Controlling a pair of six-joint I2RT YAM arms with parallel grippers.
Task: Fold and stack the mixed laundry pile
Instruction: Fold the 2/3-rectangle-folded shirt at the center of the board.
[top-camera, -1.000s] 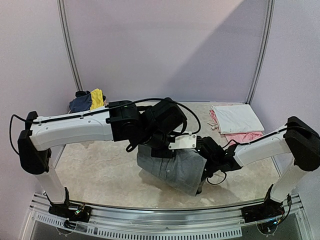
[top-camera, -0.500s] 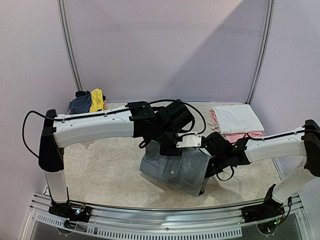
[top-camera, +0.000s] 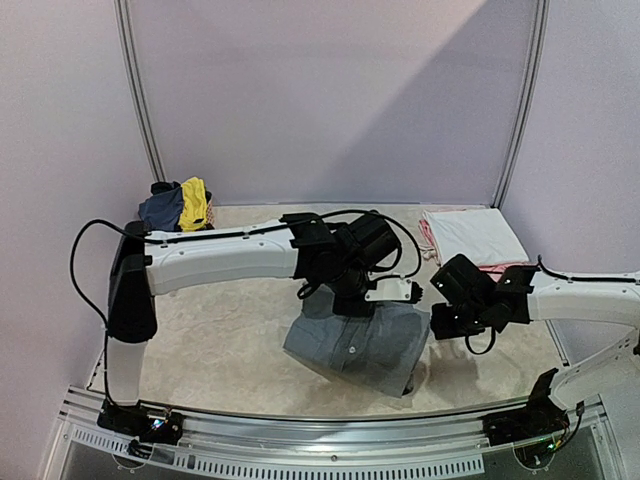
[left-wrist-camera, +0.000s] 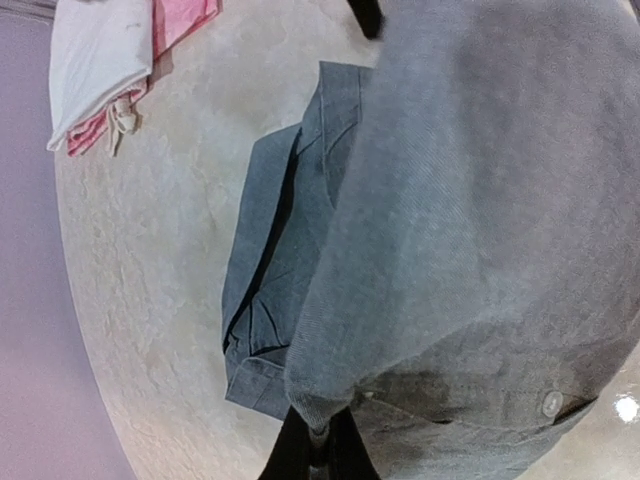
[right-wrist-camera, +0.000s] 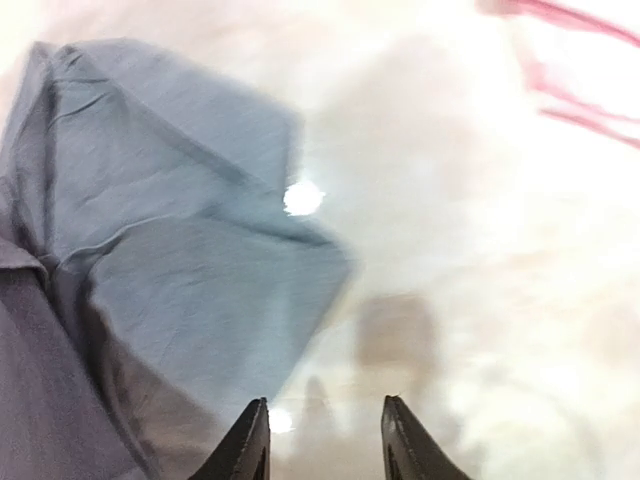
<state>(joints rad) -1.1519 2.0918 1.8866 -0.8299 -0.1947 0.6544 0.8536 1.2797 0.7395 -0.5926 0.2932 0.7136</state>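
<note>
Clenched left gripper pinches an edge of the grey shirt, and the cloth drapes over it. Shirt lies folded on the table, lower centre of top view. The right gripper is parted and empty, just right of the shirt. White and pink pieces stacked upper right. Navy blue top and bright yellow garment bunched upper left.
</note>
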